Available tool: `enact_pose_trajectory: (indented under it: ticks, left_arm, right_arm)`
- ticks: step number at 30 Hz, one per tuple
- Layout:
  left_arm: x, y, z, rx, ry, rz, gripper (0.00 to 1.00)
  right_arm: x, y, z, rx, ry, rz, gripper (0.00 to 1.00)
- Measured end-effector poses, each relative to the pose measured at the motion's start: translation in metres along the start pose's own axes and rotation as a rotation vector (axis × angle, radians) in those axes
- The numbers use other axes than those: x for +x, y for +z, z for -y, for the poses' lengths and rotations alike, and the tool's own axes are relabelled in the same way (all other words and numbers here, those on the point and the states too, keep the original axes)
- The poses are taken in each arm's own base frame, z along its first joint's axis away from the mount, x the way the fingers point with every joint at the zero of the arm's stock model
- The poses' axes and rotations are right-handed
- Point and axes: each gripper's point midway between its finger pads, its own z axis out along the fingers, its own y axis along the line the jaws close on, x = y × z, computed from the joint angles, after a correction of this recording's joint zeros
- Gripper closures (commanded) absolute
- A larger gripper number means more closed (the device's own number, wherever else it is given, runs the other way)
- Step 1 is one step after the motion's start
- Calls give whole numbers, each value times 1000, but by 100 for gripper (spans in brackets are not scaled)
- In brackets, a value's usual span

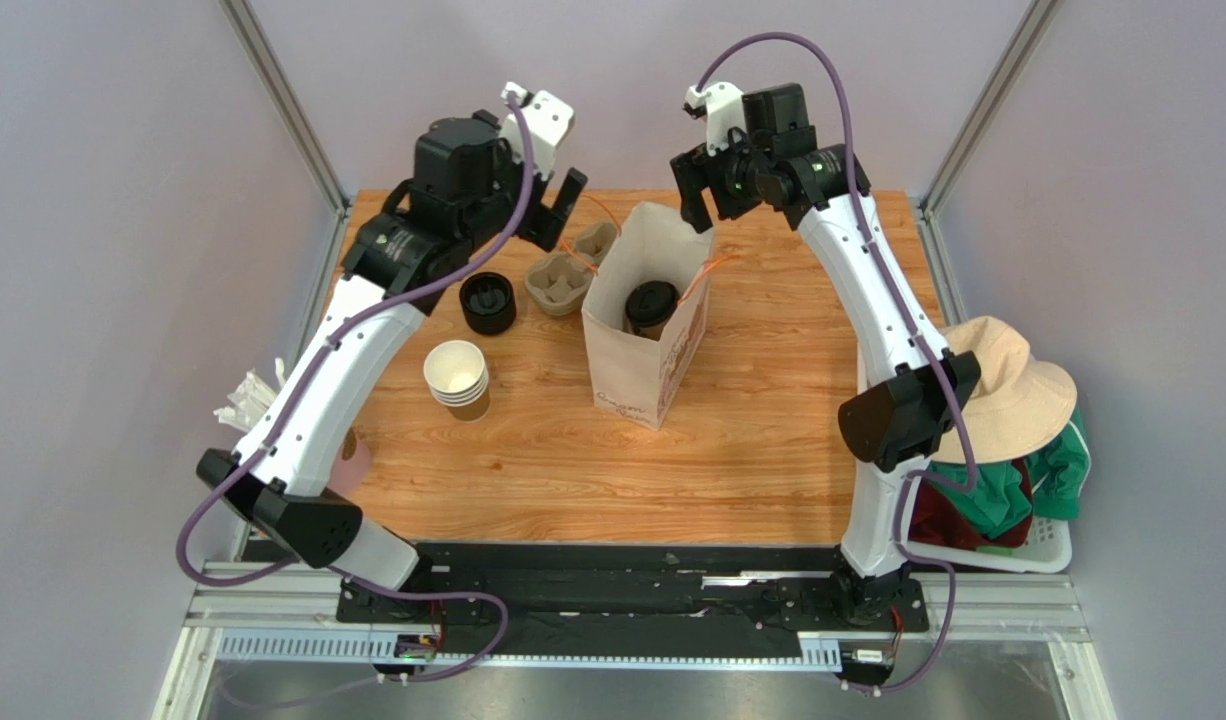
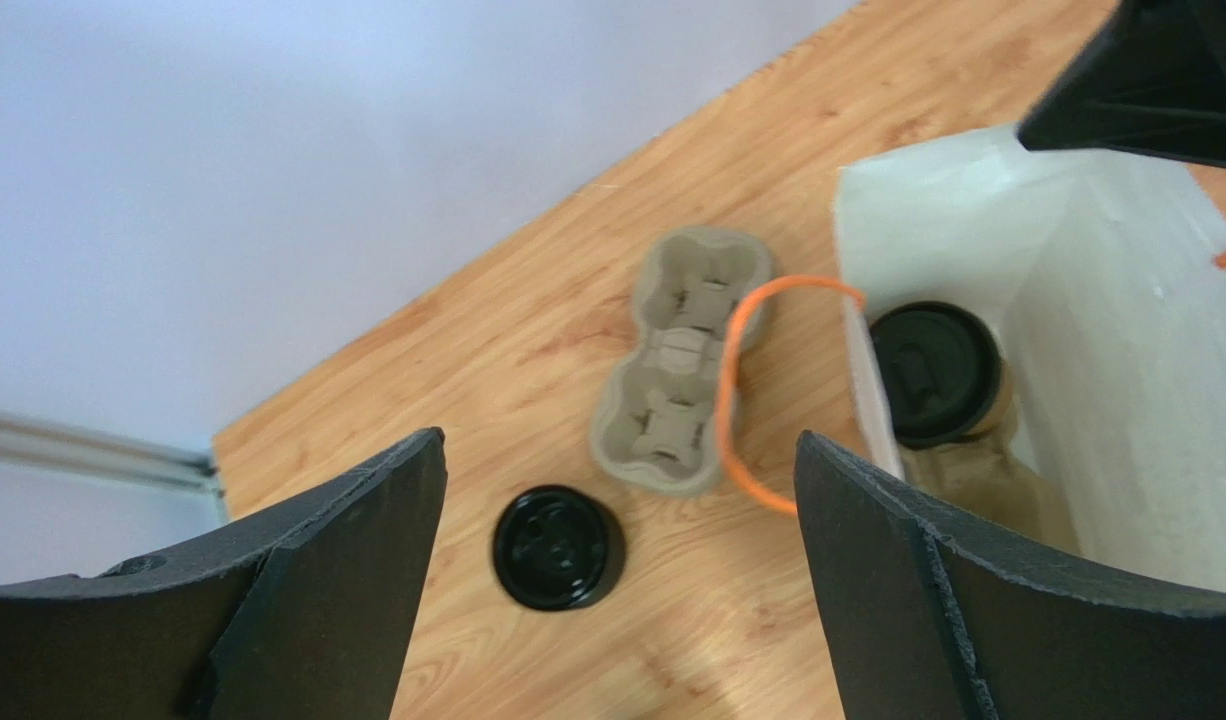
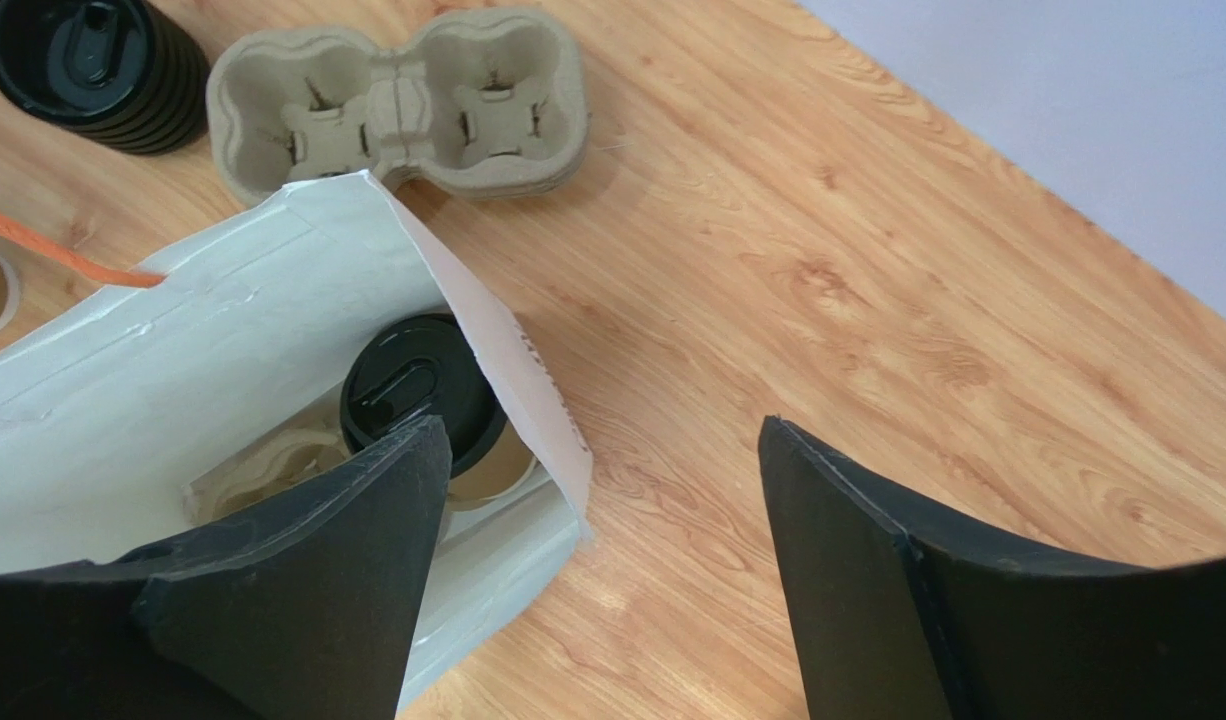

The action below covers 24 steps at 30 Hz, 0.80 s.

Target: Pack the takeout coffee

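Note:
The takeout coffee (image 1: 651,306), a kraft cup with a black sip lid, stands upright inside the open paper bag (image 1: 646,375) at mid-table. It also shows in the left wrist view (image 2: 935,372) and the right wrist view (image 3: 421,393), seated in a carrier at the bag's bottom. My left gripper (image 1: 565,192) is open and empty, raised above the table left of the bag (image 2: 1115,435). My right gripper (image 1: 709,180) is open and empty, raised just behind the bag's far edge (image 3: 454,285).
A stack of black lids (image 1: 489,302) and a pulp cup carrier (image 1: 561,282) lie left of the bag. A stack of lidless brown cups (image 1: 459,377) stands nearer. The bag's orange handle (image 2: 742,393) hangs outward. A basket with a hat (image 1: 1010,393) sits at the right edge.

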Motion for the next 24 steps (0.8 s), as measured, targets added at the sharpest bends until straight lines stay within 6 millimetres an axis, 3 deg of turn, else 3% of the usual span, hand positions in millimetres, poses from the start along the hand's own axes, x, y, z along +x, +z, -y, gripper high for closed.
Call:
enact_pose_trajectory:
  ticks: [5,9,12,19,22,24]
  left_arm:
    - [-2,-34,-44,-97,2,12,5]
    - [12,-59,-76,-176,-3,-15,5]
    - [38,-77,-93,-221,-13,-61,4]
    - [123,-117,-144,-371,-91,-237,4]
    - [150,-134,-161,-430,-132,-286,4]
    - [157,-144,-167,-460,-143,-296,4]
  right_arm:
    - [8,7,-12,-70,3,-24,30]
    - [8,7,-17,-96,-5,-25,46]
    - [9,7,-19,-103,-9,-27,55]
    - [16,18,-19,-107,-6,-51,65]
    - [20,22,-17,-98,-3,-63,82]
    - [20,23,-16,-90,1,-66,93]
